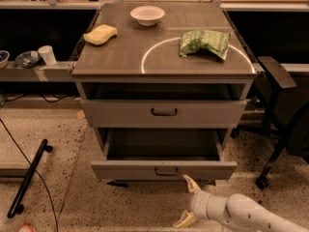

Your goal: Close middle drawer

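Note:
The middle drawer (130, 170) is pulled out of the grey cabinet (164, 66), and its dark, empty inside shows. Its flat front carries a small dark loop handle (166, 171). My gripper (189, 202) is low at the front, just right of the handle and below the drawer front. It is open, with its upper fingertip (192, 182) at the front's lower edge. The drawer above (120, 113) sticks out a little, with a dark gap over it. The bottom drawer is hidden under the open one.
On the cabinet top lie a white bowl (147, 15), a yellow sponge (100, 34) and a green bag (205, 42). An office chair (280, 110) stands at the right. A black bar (29, 178) and a cable lie on the floor at the left. A side shelf (53, 70) holds a cup.

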`<state>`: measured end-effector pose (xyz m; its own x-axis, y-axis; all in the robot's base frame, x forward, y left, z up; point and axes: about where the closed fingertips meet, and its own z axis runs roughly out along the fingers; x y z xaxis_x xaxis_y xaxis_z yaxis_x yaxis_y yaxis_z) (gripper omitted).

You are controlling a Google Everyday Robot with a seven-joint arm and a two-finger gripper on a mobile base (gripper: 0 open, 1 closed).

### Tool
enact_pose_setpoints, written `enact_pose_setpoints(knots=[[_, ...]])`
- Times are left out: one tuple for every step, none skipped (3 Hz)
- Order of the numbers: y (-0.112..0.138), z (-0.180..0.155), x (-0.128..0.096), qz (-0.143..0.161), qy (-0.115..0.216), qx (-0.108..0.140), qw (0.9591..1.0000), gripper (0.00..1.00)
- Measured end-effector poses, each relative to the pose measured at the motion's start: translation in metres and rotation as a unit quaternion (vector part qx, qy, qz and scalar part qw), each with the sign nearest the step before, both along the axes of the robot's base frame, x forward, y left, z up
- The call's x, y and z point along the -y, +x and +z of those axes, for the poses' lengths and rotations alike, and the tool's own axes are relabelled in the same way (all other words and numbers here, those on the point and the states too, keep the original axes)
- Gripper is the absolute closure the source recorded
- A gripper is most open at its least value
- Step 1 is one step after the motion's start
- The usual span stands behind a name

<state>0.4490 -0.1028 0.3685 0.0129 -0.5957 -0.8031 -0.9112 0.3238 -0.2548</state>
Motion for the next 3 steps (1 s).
enact_pose_setpoints(knots=[[0.034,-0.007,-0.001,-0.01,0.004,0.011,0.9999,0.26],[0.06,-0.006,0.01,-0.032,0.01,0.023,0.9992,0.5],[0.078,-0.002,0.02,-0.053,0.014,0.034,0.998,0.71]])
